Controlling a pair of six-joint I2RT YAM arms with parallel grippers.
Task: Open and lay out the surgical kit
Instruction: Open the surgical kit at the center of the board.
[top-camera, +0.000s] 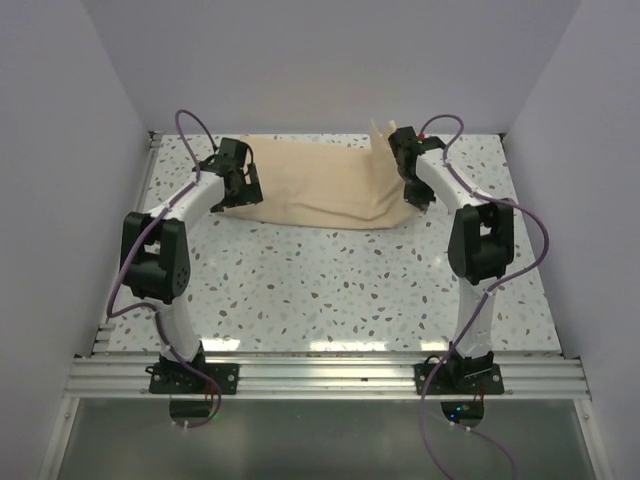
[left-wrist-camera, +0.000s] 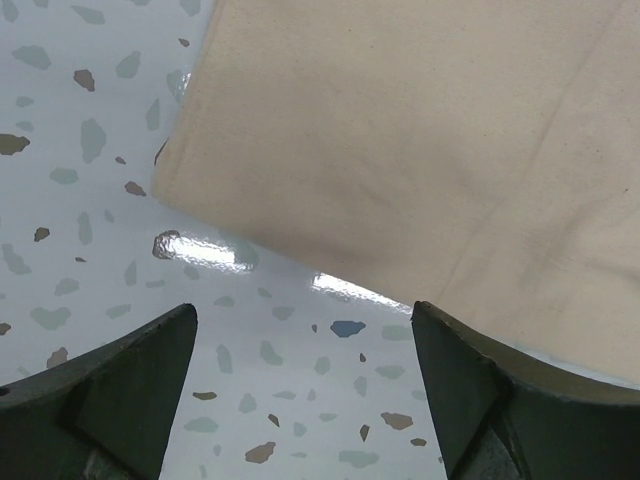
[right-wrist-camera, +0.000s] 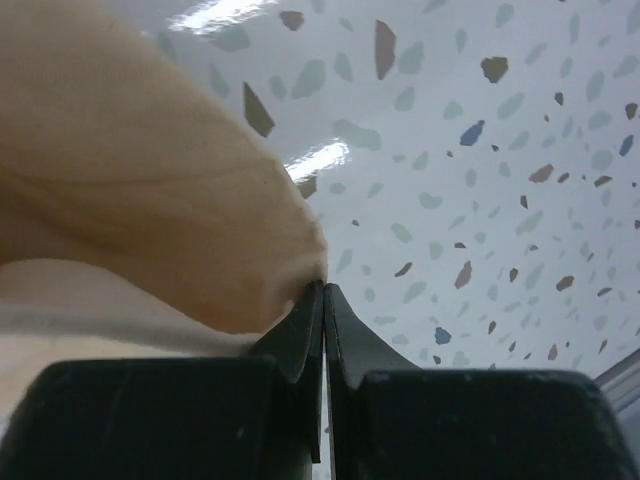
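Arm bases are sitting at the near edge of the speckled tabletop (top-camera: 330, 290), L arm on the left, R on the right. Both arms are reaching toward the far edge, where the beige cloth wrap (top-camera: 320, 180) is lying as a wide folded bundle, running left-right betw. the two claws, closer to the far edge than the near one.

L claw (top-camera: 240, 175) is hovering at the wrap's left end. In the L wrist view its claw (left-wrist-camera: 305, 320) is standing wide apart w/ only tabletop (left-wrist-camera: 80, 150) betw. the fingers; the wrap's (left-wrist-camera: 420, 130) edge is lying just beyond the tips, not touching them.

R claw (top-camera: 400, 155) is sitting at the wrap's right end, toward the far right corner. In the R wrist view this claw (right-wrist-camera: 323, 290) is pressing together, pinching a thin bit of the cloth (right-wrist-camera: 130, 200), which is bunching up on the left of the fingers. A cloth corner is sticking up beside this claw in the top view.
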